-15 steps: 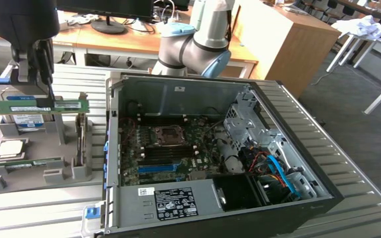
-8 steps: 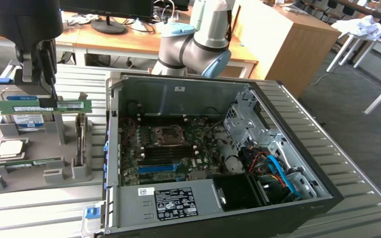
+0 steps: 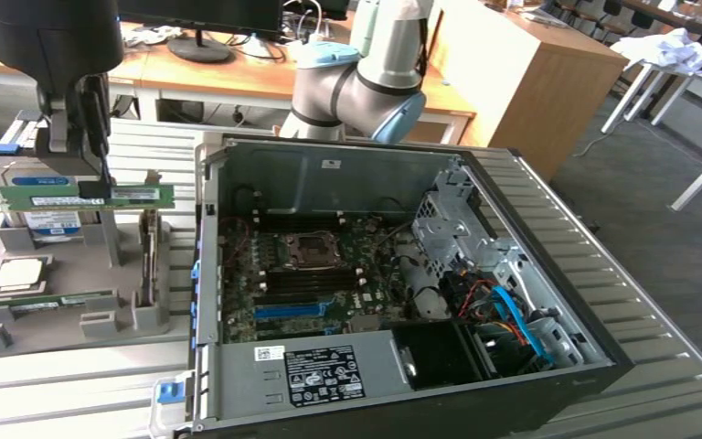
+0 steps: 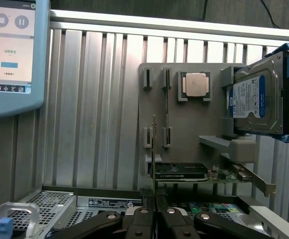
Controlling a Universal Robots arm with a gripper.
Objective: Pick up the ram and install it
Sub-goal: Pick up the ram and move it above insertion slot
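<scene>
Exterior view: one end effector (image 3: 83,183) is clenching one ram (image 3: 138,195) at mid-length, holding it level above one grey fixture (image 3: 70,327).

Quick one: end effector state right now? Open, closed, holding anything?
End effector: closed, holding the ram by its top edge.

Pause symbol (image 4: 21,21) on screen (image 4: 10,59); drive label (image 4: 247,102) unreadable
</scene>
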